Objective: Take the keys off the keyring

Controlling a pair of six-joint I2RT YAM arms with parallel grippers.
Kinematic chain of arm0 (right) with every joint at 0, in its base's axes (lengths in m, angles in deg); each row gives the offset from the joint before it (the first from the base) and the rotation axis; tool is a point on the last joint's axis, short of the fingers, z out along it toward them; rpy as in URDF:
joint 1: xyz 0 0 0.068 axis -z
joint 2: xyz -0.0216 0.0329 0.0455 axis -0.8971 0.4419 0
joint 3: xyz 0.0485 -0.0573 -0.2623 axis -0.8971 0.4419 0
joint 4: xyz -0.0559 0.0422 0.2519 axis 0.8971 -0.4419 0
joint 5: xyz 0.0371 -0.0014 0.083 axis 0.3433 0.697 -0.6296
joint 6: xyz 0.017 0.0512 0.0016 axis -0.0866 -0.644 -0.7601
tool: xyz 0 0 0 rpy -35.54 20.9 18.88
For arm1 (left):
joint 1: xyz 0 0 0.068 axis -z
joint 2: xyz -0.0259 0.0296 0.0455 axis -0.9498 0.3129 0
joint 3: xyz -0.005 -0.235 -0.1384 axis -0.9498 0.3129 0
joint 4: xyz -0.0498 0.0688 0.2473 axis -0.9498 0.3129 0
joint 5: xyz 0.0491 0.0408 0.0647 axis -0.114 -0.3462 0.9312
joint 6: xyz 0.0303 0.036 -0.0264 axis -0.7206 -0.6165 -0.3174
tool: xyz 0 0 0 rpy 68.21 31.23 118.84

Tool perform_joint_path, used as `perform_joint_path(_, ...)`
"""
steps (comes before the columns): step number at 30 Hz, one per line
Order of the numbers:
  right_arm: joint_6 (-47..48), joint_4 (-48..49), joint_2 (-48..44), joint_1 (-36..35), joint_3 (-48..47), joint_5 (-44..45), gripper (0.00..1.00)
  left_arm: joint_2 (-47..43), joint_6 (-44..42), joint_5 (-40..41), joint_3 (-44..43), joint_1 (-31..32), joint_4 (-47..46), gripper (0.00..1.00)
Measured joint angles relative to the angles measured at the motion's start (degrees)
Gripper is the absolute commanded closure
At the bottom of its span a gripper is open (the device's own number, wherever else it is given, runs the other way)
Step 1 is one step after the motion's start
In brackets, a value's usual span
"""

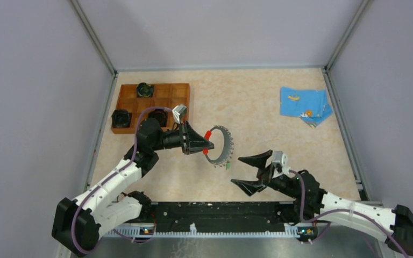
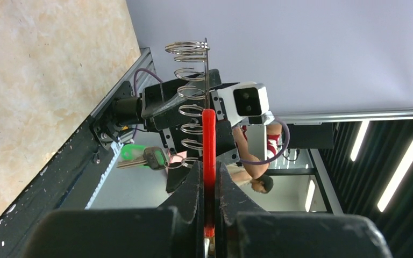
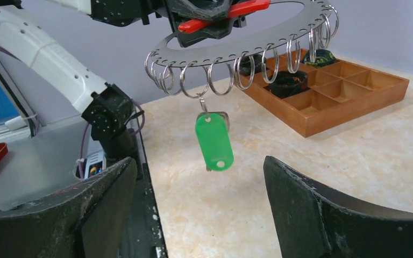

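1. The left jaws are pressed together on the red section of the keyring, which is pinched between them and held clear of the surface.
2. In the left wrist view the keyring is seen edge-on, rising straight out from between the shut jaws, with small wire loops strung along it.
3. One of the keys, with a bright green head, is seen hanging from a small loop on the keyring's near edge.
4. The right jaws are spread wide and nothing is held in them.
5. In the right wrist view the green key hangs ahead of the gap between the right jaws and slightly above them, touching neither finger.
6. In the top view the key is seen just beside the tip of the upper right finger, apart from it.
7. A wooden tray holding black pucks is noted behind the left arm; a blue cloth lies far right.
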Motion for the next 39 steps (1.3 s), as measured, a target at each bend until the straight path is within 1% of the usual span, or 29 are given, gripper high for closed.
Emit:
perform_joint_path(5, 4.5, 6.32, 4.68, -4.26, 1.05, 6.86, 0.2, 0.74, 0.17, -0.39, -0.35, -0.04, -0.66, 1.0)
perform_joint_path(11, 8.5, 10.67, 9.25, -5.31, 0.85, 10.88, 0.28, 1.25, 0.59, -0.37, -0.35, -0.15, -1.49, 1.0)
perform_joint_path(15, 10.6, 11.56, 12.48, -5.84, 0.48, 11.58, 0.32, 1.25, 0.72, -0.35, -0.35, -0.33, -1.57, 1.0)
perform_joint_path(20, 11.91, 12.31, 14.4, -6.25, -0.76, 11.65, 0.36, 1.2, 0.7, -0.33, -0.35, -0.37, -1.53, 1.0)
perform_joint_path(26, 12.98, 13.22, 17.2, -7.34, -2.67, 11.65, 0.45, 1.09, 0.7, -0.24, -0.35, -0.46, -1.49, 1.0)
perform_joint_path(33, 14.23, 13.51, 20.55, -9.53, -3.91, 12.2, 0.51, 0.68, 0.68, 0.35, -0.35, -0.63, -1.38, 1.0)
perform_joint_path(39, 14.75, 14.12, 22.03, -9.88, -5.14, 13.14, 0.57, 0.55, 0.68, 0.74, -0.35, -0.66, -1.25, 1.0)
